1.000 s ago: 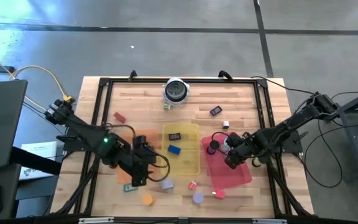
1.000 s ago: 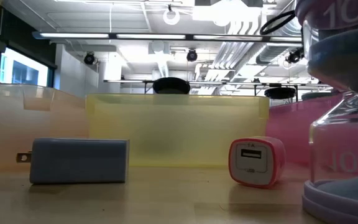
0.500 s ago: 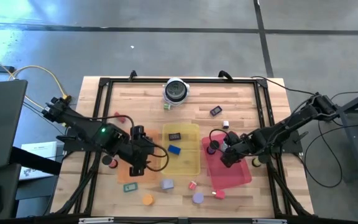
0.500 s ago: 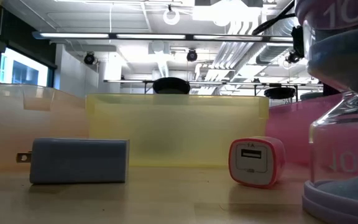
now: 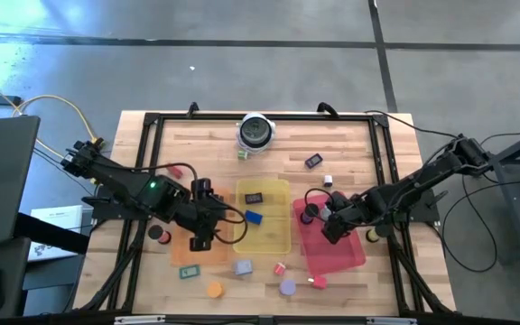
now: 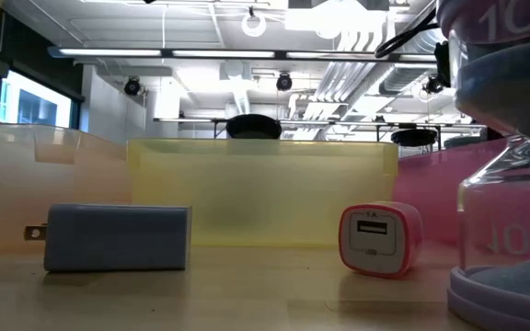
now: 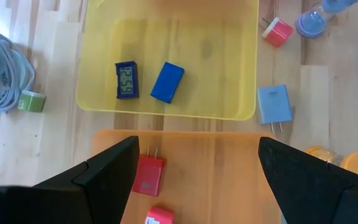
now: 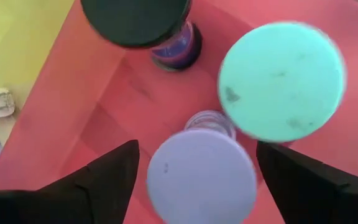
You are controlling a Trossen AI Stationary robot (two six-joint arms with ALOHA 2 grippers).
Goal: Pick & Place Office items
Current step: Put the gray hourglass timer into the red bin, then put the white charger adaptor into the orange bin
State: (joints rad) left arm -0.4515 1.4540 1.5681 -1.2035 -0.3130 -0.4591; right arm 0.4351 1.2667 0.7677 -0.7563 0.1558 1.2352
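Observation:
My left gripper (image 5: 200, 236) hangs open over the orange tray (image 7: 229, 168), where two red plugs (image 7: 148, 175) lie. Beyond it, the yellow tray (image 7: 98, 102) holds a small clock (image 7: 126, 80) and a blue block (image 7: 167, 81). My right gripper (image 5: 331, 224) is open above the red tray (image 8: 98, 106). Its fingers stand on either side of a lavender-topped hourglass (image 8: 201, 176), beside a teal-topped one (image 8: 281, 81) and a black-topped one (image 8: 138, 18). A blue-grey charger (image 6: 118, 237), a pink charger (image 6: 380, 239) and another hourglass (image 6: 509, 184) rest on the wood near the table's near edge.
A round silver-and-black object (image 5: 255, 132) sits by the far edge. Loose pieces lie on the wood: a dark block (image 5: 313, 162), a white bit (image 5: 328, 181), a red piece (image 5: 177, 169), a black disc (image 5: 159, 233), a teal block (image 5: 186, 271) and an orange disc (image 5: 213, 290).
My left gripper has moved toward the table's far edge, from near the teal block to over the orange tray, and the black disc has come out from under its arm. My right gripper has opened wider over the red tray.

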